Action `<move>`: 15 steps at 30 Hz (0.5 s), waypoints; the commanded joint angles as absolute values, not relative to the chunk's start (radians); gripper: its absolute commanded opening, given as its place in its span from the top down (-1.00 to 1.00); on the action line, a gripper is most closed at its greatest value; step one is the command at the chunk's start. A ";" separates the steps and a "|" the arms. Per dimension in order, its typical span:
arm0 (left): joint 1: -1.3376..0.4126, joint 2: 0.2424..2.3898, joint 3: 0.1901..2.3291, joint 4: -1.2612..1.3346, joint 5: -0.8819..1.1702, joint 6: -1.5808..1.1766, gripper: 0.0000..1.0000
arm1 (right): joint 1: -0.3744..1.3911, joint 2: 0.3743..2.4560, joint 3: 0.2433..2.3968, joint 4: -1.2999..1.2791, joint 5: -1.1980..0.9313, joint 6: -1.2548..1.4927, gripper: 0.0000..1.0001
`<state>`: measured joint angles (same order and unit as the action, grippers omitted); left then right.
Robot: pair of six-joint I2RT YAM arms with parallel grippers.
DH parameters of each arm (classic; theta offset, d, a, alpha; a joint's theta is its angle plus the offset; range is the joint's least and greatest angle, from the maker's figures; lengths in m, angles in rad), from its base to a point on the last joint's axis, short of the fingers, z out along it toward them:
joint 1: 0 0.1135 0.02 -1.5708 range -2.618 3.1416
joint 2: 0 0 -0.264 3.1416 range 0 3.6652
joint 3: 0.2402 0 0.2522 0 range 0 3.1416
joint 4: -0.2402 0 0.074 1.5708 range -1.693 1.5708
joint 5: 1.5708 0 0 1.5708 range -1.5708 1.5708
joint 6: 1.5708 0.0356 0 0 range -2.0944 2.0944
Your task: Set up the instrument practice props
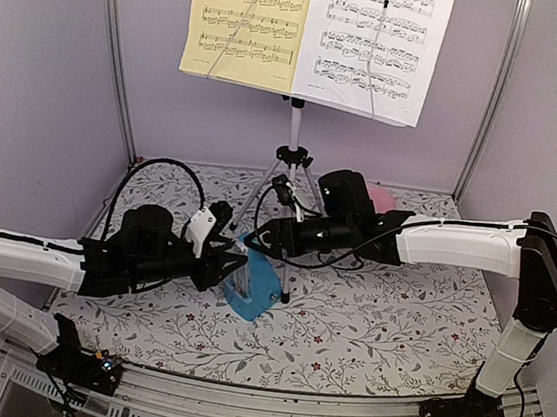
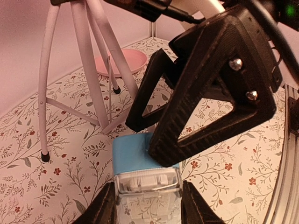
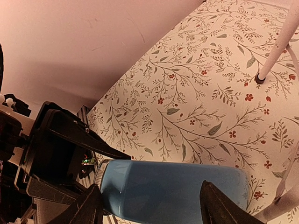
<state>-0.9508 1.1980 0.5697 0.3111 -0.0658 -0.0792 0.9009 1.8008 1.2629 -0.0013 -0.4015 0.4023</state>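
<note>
Two grippers meet mid-table over floral-print cloth: left gripper clamps the glossy blue pyramid metronome; right gripper has its fingers astride it, grip unclear. Farther back, the silver-legged music stand holds yellow sheet and white sheet against matte lilac walls.

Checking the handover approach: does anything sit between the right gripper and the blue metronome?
Nothing visible. The right gripper straddles the blue metronome, which the left gripper holds; the tripod legs stand beside it, not between.
</note>
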 commanded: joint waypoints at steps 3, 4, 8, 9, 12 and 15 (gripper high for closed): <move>-0.966 1.146 0.523 0.397 -0.035 -0.076 0.52 | 0.893 1.941 1.153 -0.354 -0.272 0.353 -0.39; -0.966 1.146 0.519 0.407 -0.031 -0.074 0.52 | 0.889 1.943 1.148 -0.354 -0.270 0.353 -0.39; -0.966 1.159 0.513 0.436 -0.018 -0.061 0.49 | 0.878 1.938 1.126 -0.354 -0.264 0.350 -0.37; -0.966 1.167 0.516 0.440 -0.022 -0.059 0.49 | 0.876 1.937 1.123 -0.355 -0.264 0.347 -0.37; -0.966 1.193 0.529 0.450 -0.042 -0.043 0.49 | 0.874 1.939 1.124 -0.356 -0.269 0.342 -0.35; -0.966 1.216 0.542 0.465 -0.051 -0.025 0.48 | 0.869 1.943 1.130 -0.356 -0.275 0.340 -0.32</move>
